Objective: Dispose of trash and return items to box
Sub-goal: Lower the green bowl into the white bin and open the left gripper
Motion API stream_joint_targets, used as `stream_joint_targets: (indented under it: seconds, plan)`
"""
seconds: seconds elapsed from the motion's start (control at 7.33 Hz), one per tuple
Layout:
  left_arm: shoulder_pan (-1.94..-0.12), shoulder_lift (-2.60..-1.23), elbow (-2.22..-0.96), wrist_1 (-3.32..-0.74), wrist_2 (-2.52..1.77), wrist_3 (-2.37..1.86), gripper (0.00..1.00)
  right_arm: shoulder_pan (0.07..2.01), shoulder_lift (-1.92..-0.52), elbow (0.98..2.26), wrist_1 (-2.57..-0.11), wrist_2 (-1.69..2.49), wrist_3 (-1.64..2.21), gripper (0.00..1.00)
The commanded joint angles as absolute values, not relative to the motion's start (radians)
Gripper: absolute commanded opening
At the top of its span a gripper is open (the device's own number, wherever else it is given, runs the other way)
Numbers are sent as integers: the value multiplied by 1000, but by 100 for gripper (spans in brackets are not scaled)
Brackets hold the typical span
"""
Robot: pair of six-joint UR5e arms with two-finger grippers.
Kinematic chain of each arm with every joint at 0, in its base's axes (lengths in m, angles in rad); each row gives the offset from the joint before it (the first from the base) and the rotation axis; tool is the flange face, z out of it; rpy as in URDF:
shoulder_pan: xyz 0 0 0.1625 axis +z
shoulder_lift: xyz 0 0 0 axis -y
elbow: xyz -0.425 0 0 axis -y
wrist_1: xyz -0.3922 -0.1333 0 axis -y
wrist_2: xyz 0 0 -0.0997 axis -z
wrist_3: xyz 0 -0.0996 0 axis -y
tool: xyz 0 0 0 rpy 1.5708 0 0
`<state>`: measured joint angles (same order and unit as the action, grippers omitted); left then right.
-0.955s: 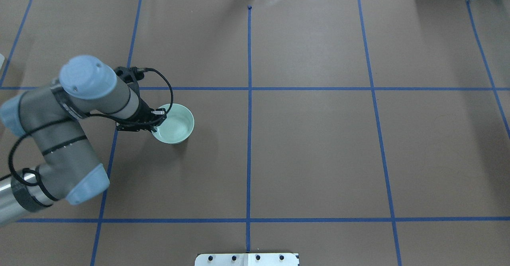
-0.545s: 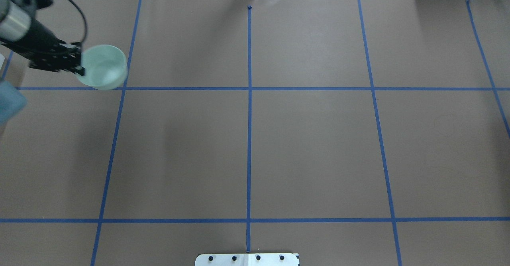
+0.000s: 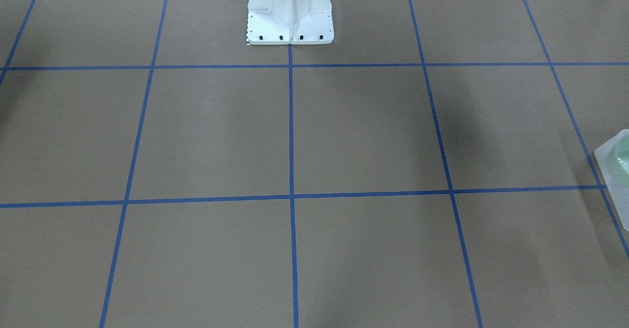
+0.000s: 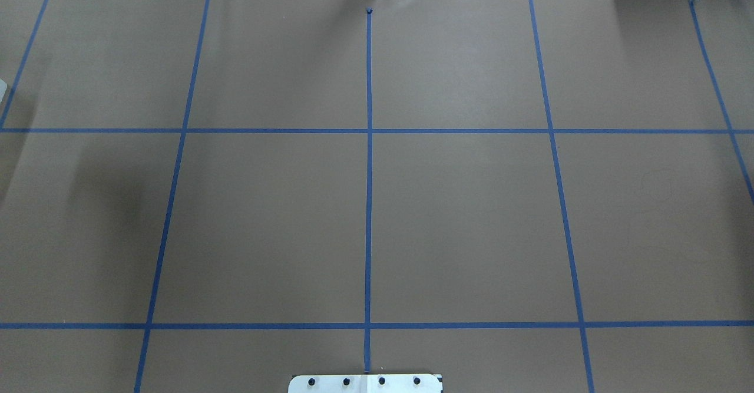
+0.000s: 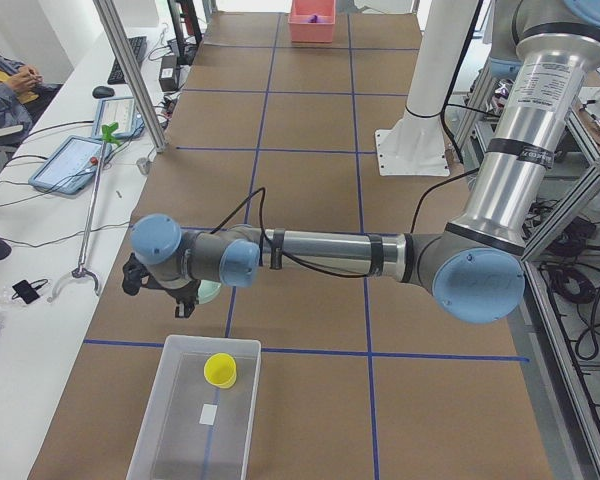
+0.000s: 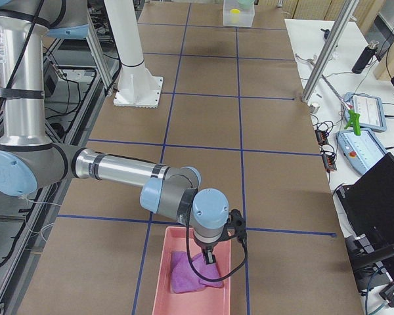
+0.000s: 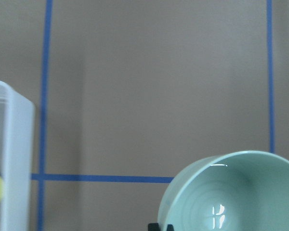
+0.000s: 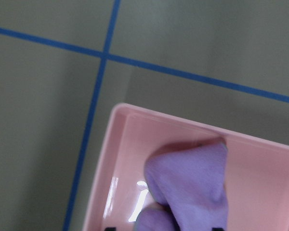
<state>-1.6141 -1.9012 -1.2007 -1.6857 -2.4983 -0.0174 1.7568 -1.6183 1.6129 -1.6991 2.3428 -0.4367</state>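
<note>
Since a second ago the left arm has swung out of the overhead view, taking the mint-green bowl (image 7: pixel 233 192) to the table's left end. Nearest stands the frosted box (image 5: pixel 175 440), with the yellow cup (image 5: pixel 220 370) already inside. Just short of its wall, the left gripper (image 5: pixel 185 298) is pinched on the bowl's rim and holds it upright, probably to set it beside the cup. Beyond stretches the brown paper table (image 4: pixel 459 216), gridded in blue tape (image 4: pixel 369 204), with a white pedestal (image 5: pixel 415 135). At the far end the right gripper (image 6: pixel 209 257) hangs over a pink tray (image 6: pixel 165 289). Its fingertips are spread and grip nothing. A purple cloth (image 8: pixel 192 178), likely the trash, lies beneath. A desk with tablets (image 5: pixel 75 160) runs alongside.
</note>
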Motion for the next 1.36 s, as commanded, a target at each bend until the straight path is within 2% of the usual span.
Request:
stream_joint_targets:
  seconds: [0.0,0.27,0.82,0.95,1.23]
  plan:
    - [-1666,-1947,-969,-1733,-2408,113,0,1619,-1608,1790,-1698,2367,-136,100]
    - [-1687,-1959,-783,-1918,-2326,7,0,1542,-1605,1847,-1698,2367,4,100]
    - [-1689,-1951,-721,-2084,-2276,-439,0,1523,-1614,1842,-1698,2367,8,100]
    - [-1683,-1950,-669,-2139,-2260,-465,0,1519,-1608,1848,-1698,2370,29,100]
    - [-1678,-1936,-644,-2191,-2230,-465,0,1482,-1606,1884,-1698,2368,107,100]
